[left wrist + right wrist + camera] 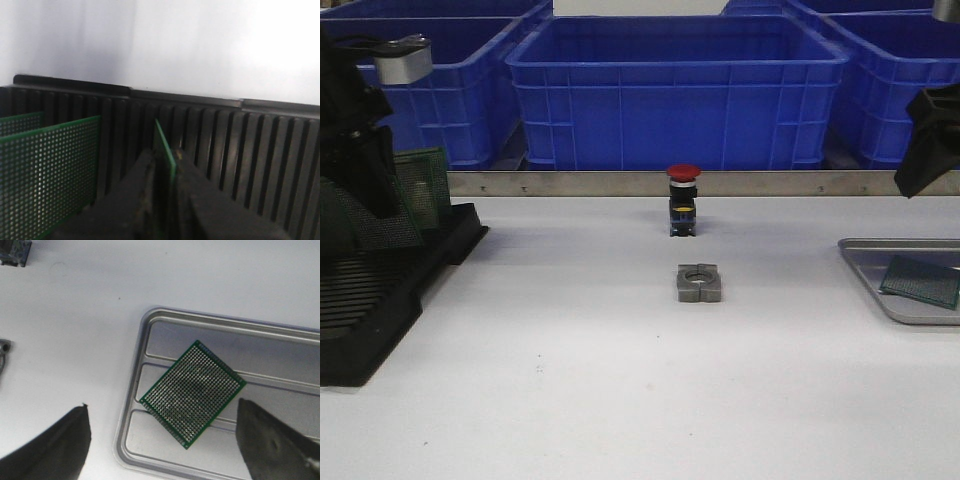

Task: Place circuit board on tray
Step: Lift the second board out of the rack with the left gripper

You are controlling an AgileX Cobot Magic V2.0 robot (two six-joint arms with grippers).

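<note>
Left gripper (165, 175): fingers were pressed onto the thin edge of an upright circuit board (165, 147) over the black slotted rack (240, 145); pinching it edge-on appeared to suit a board that stands in a narrow slot. Whether the board had cleared its slot could not be told.
Right gripper (162, 440): fingers were spread wide and held nothing, hanging above the tray (131, 405); judged to be clear of the work.
Rack, near left corner of the table (570, 400): slots kept boards vertical and apart; two further green boards (47, 170) stood in slots just beside the gripped one.
Metal block (699, 283): lay flat near the table's middle, apart from everything; no visible part in the task.
Tray, right edge of the table: lay flat, with one perforated board (192, 392) resting askew across its raised ridges, inside the rim.
Red push-button (683, 199): stood upright beyond the block, toward the far edge.
Blue bins (670, 95): lined up behind the table's far edge.
Assessment: gripped board was at the rack, well apart from the tray; transfer across the table was judged outstanding.
</note>
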